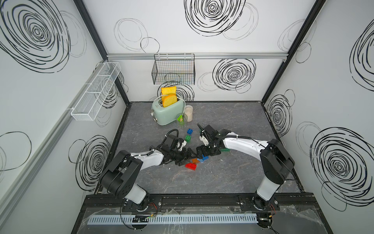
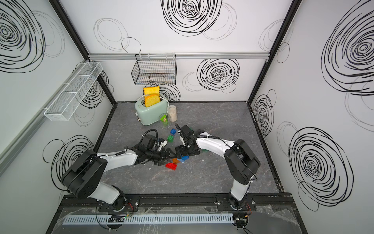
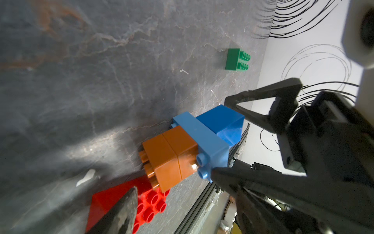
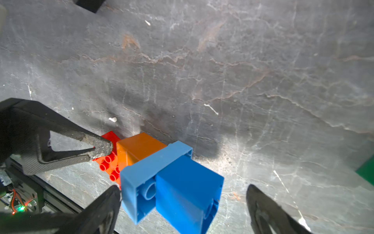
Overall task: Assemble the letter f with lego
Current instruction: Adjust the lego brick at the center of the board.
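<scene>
The joined bricks (image 4: 153,162) are lying on the bench (image 4: 242,81), long axis pointing hand to hand. The right hand (image 4: 182,191) is straddling the blue end, wide open and gripping nothing. The left hand (image 1: 187,157) is hovering open, empty.

Open across the near and right parts of the table (image 1: 238,178), with easy passage there. Tight at the middle between the left gripper (image 1: 187,156) and right gripper (image 4: 183,190), tip to tip around the joined bricks (image 1: 201,159), with the red brick (image 1: 190,166) just beside. Blocked farther back by the blue brick (image 1: 189,131), green brick (image 1: 188,138), glass (image 1: 181,121), jar (image 1: 188,113) and toaster (image 1: 168,113).
</scene>
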{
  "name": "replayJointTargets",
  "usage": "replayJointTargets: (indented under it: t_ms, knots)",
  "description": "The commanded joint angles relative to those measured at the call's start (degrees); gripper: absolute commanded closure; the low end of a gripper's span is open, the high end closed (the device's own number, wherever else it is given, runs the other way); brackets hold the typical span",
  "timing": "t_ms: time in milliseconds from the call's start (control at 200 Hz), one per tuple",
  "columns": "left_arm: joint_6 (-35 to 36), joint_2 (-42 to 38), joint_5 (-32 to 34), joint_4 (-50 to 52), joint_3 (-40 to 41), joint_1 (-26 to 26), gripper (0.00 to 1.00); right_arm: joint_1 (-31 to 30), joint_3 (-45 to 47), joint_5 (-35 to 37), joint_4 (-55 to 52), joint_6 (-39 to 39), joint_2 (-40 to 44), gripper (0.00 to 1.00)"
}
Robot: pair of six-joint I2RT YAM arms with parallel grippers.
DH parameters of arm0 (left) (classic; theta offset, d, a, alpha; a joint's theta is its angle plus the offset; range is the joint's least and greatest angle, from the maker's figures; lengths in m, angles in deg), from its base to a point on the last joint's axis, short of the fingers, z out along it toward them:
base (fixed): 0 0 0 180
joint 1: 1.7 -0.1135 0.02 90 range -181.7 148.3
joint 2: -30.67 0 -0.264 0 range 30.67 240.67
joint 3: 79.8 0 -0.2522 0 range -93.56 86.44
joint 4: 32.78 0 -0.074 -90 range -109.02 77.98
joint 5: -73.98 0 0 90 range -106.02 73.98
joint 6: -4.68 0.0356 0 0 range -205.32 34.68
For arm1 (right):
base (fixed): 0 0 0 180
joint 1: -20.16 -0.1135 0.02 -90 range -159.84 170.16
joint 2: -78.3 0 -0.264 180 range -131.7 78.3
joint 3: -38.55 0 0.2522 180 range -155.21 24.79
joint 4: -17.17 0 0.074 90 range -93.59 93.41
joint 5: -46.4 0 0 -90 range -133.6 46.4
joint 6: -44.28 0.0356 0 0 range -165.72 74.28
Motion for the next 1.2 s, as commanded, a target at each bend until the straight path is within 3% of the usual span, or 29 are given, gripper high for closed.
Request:
replayJointTargets:
  t_ms: [0,300,515,1196]
  knots:
    - [-3.3,0.1,1.5,-5.2,-0.5,0.0,0.22,0.8,1.1,-4.3,1.0,0.7,2.6,0.02]
    - [-6.0,-0.4,2.0,-7.6,-0.2,-2.1,0.22,5.1,4.3,-8.9,4.2,2.3,6.8,0.03]
    - [-9.1,0.4,2.0,-10.2,0.8,-1.9,0.22,10.6,8.7,-19.8,10.0,5.0,9.9,0.02]
    - [-11.1,3.5,4.7,-8.0,-1.3,3.4,0.23,11.0,10.2,-27.5,11.7,4.5,8.4,0.01]
